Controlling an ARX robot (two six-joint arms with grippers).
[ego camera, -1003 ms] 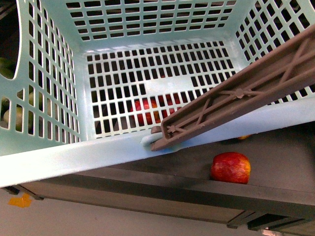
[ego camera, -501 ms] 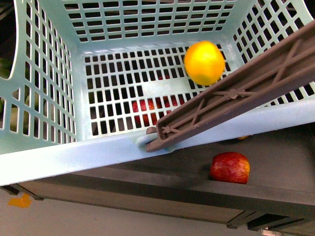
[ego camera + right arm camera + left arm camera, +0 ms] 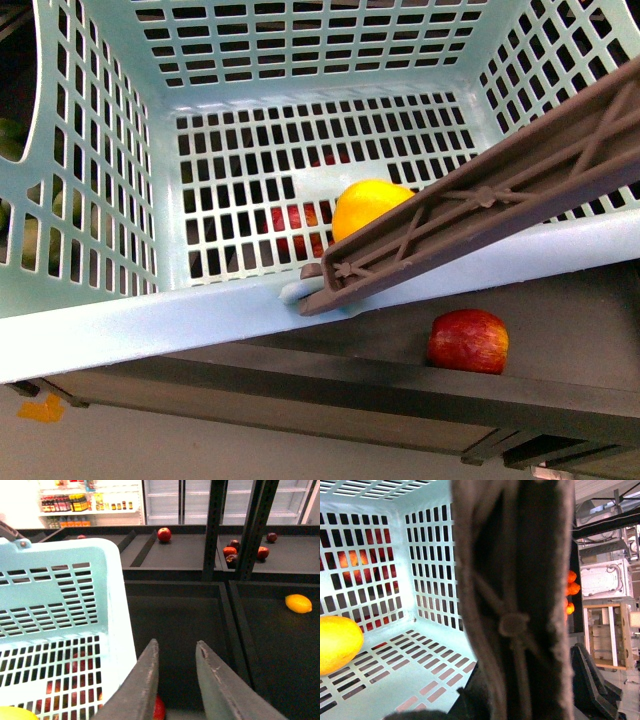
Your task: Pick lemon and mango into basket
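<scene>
Mango [image 3: 365, 205] sits in basket [image 3: 200, 312], right claw [image 3: 176, 646] parted.

The basket [image 3: 150, 320] is light turquoise plastic with slotted walls and floor. Its brown ribbed handle [image 3: 480, 200] is swung down slantwise over the near rim. Inside the basket, on the slotted floor close to the near wall, sits the mango [image 3: 365, 207], a smooth yellow-orange oval partly hidden behind the handle. The lemon [image 3: 298, 603], yellow with a pointed tip, lies outside the basket, well apart from it, on a dark shelf [image 3: 270, 630].
</scene>
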